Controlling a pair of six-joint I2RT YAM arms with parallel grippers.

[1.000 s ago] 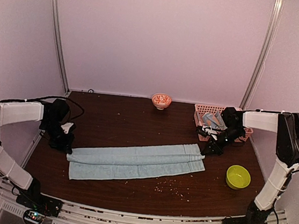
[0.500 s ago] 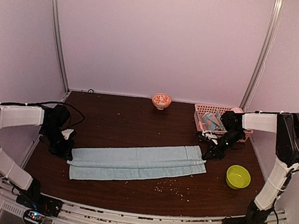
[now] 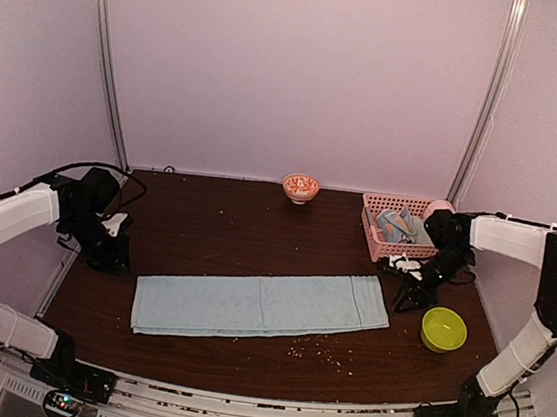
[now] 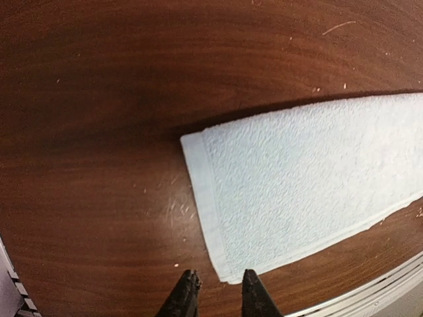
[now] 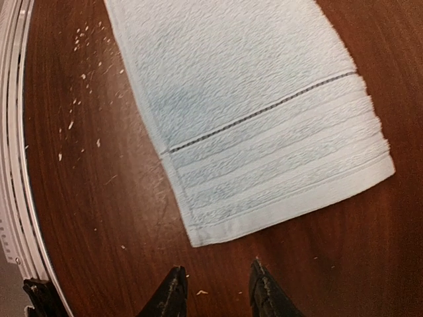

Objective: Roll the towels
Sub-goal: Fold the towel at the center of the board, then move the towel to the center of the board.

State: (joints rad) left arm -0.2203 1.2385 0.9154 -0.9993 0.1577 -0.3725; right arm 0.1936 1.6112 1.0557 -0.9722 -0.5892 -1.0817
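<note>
A long plain light-blue towel [image 3: 262, 304] lies flat across the middle of the dark wooden table [image 3: 226, 228]. My left gripper [image 3: 115, 258] hovers just off its left end, open and empty. In the left wrist view the towel's [image 4: 310, 178] near corner lies just ahead of the left gripper [image 4: 218, 281]. My right gripper [image 3: 402, 301] hangs off the right, striped end, open and empty too. The right wrist view shows the hem of the towel [image 5: 251, 112] ahead of the right gripper [image 5: 217, 277]. A second, spotted towel [image 3: 395, 224] sits in the basket.
The pink lattice basket [image 3: 404, 251] stands at the back right. A lime-green bowl [image 3: 443, 329] sits near the right gripper. A small orange bowl [image 3: 301, 186] rests at the back edge. Crumbs [image 3: 318, 346] are scattered in front of the towel.
Both grippers have opened and let go of the towel's ends, and the left has risen while the right has drawn outward. The towel, bunched in folds before, now lies folded in half lengthwise.
</note>
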